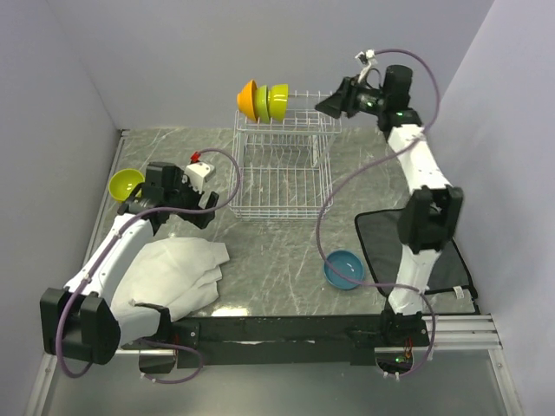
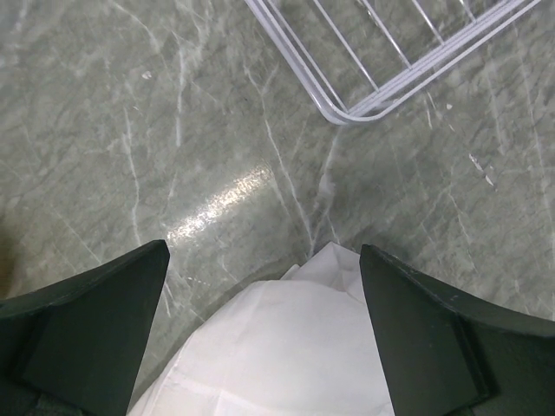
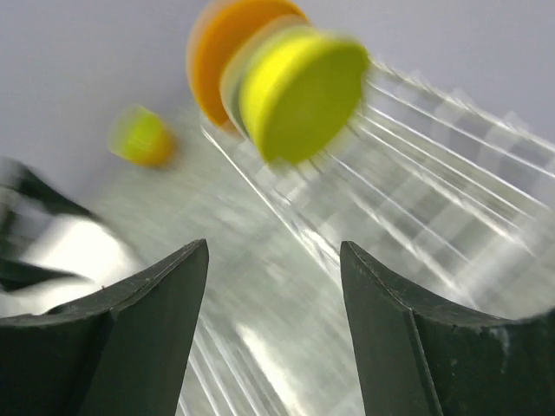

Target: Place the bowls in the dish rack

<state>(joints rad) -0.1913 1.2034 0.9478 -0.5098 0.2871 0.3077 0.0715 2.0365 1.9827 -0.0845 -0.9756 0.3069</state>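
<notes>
Top external view has the white wire dish rack (image 1: 282,169) at the middle of the marble table (image 1: 286,251), with three bowls standing on edge in a row on its raised tier: an orange bowl (image 1: 247,100), a green bowl (image 1: 263,102) and a lime bowl (image 1: 278,100), packed close together. A yellow-green bowl (image 1: 127,182) sits upright by the left wall, and a blue bowl (image 1: 344,269) rests upright near my right arm's base, just beside a black mesh mat (image 1: 381,234). My left gripper (image 1: 192,217) points down over the tip of a white cloth (image 1: 178,273), near the rack's near-left corner; the left wrist view shows its fingers (image 2: 95,329) spread wide with nothing between them. My right gripper (image 1: 325,106) hangs high, just to the right of the racked bowls; its wrist view is motion-blurred, but its fingers (image 3: 130,338) are plainly apart and empty.
</notes>
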